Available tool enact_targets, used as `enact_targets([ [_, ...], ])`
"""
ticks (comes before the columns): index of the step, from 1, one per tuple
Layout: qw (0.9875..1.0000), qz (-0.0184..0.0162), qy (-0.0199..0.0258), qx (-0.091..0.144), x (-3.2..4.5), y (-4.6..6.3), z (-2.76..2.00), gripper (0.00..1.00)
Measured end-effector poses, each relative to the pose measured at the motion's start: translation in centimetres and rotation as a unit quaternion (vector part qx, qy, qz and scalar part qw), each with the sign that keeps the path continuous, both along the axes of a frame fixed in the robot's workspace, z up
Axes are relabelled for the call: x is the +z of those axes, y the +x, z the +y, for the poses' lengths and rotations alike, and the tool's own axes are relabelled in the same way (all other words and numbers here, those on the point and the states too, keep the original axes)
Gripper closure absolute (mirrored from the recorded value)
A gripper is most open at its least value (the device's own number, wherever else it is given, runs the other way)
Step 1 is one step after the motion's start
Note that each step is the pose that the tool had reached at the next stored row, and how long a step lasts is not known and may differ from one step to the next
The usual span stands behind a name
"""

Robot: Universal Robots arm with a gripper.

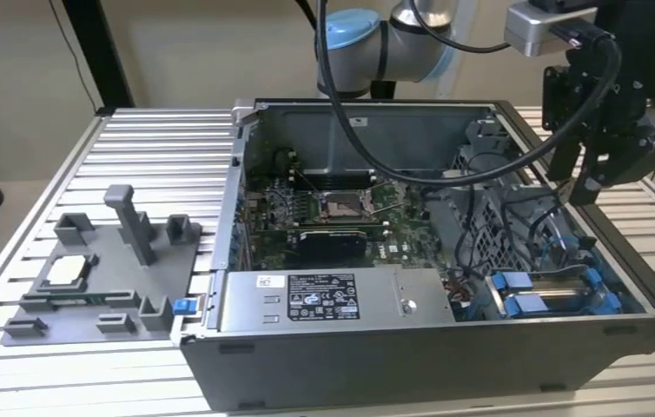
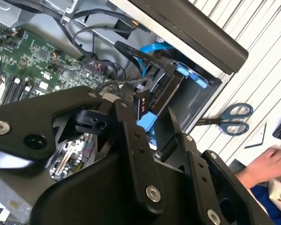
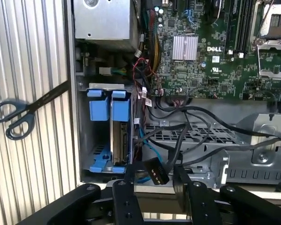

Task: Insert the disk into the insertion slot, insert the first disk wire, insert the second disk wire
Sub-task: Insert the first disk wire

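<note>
Your tool (image 1: 586, 198) hangs over the 3 o'clock side of the open computer case (image 1: 420, 365) in the exterior view. Its fingers (image 3: 124, 199) stand apart. A black wire plug (image 3: 155, 171) on a dark cable sits in the gap between them; you cannot tell whether either finger touches it.

The disk (image 3: 118, 140) is already down in the insertion slot (image 3: 86, 140). It stands on edge, a narrow silver strip with two bright blue frame tabs at one end and a blue clip at the other.

In the exterior view the slot is at the case's 4 o'clock corner, just beside the grey power box (image 1: 327, 300) at 6 o'clock.

Blue-handled scissors (image 3: 14, 117) lie on the slatted worktop (image 1: 165, 148), blades reaching the case wall by the slot. In the second wrist view a person's hand (image 2: 267, 164) is near them.

A grey parts holder (image 1: 95, 278) sits at the case's 9 o'clock.
</note>
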State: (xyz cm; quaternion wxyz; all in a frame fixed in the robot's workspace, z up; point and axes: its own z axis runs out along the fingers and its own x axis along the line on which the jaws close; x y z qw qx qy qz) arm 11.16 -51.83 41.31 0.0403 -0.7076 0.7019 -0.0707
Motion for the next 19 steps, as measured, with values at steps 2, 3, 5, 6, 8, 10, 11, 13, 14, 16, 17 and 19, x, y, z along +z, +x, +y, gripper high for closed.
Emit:
enact_targets([
  [2,1.0000,0.0000,-0.0018,0.001,-0.03,-0.13,0.00,0.00],
  [3,1.0000,0.0000,-0.0019,0.001,-0.04,-0.20,0.00,0.00],
  [5,1.0000,-0.0001,-0.0020,0.002,-0.06,-0.27,0.00,0.00],
  [6,1.0000,-0.0003,-0.0020,0.002,-0.08,-0.26,0.00,0.00],
  [8,1.0000,-0.0006,-0.0022,0.003,-0.11,-0.27,0.01,0.00],
  [10,1.0000,-0.0017,-0.0020,0.004,-0.18,-0.27,0.00,0.00],
  [11,1.0000,-0.0023,-0.0020,0.006,-0.21,-0.27,0.01,0.00],
  [13,0.9999,-0.0037,-0.0023,0.010,-0.23,-0.32,0.00,0.00],
  [14,0.9999,-0.0040,-0.0022,0.013,-0.24,-0.38,0.00,0.00],
  [16,0.9998,-0.0044,-0.0020,0.020,-0.27,-0.54,0.00,0.00],
  [17,0.9997,-0.0047,-0.0023,0.023,-0.26,-0.60,0.00,0.00],
  [19,0.9995,-0.0060,-0.0037,0.032,-0.25,-0.64,0.00,0.00],
])
